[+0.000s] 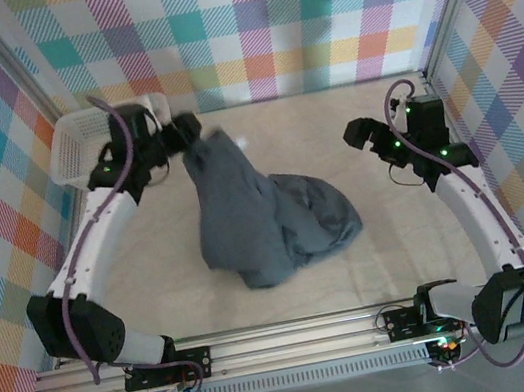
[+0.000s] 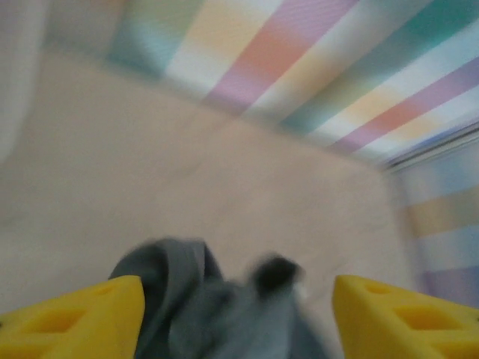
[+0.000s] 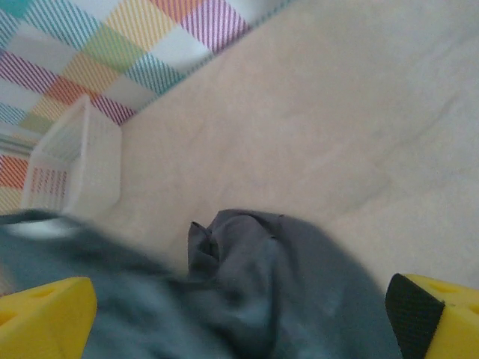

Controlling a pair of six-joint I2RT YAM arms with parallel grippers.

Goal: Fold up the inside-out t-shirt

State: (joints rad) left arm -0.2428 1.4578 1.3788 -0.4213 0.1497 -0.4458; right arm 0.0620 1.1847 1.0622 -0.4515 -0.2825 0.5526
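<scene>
The left gripper [image 1: 185, 133] is opening on the far end of the inside-out t-shirt [image 1: 266, 216]. In the left wrist view, bunched grey cloth [image 2: 187, 307] fills the gap between its 2 yellow fingers [image 2: 82, 314], though that picture is blurred. The right gripper [image 1: 363, 132] hangs above the right side of the table [image 1: 401, 232] with its jaws wide apart and nothing between them. It sits well clear of the shirt in the top view. In its own camera the 2 yellow fingertips [image 3: 45, 314] stand at the bottom corners, and the cloth [image 3: 299, 284] lies below and beyond them.

Plaid walls [image 1: 252, 25] in many colours close in the pale beige table on 3 sides. The dark slate-grey t-shirt is the largest thing on it. It lies crumpled at the middle, with a rounded heap toward the right. A long ridge of cloth is drawn up and back to the left gripper at the far left. The white mesh basket [image 1: 72, 153] stands in the far left corner, just beside the left gripper, and shows again in the right wrist view [image 3: 71, 164]. A small white patch [image 1: 244, 142] shows at the shirt's far edge; I cannot tell what it is.
</scene>
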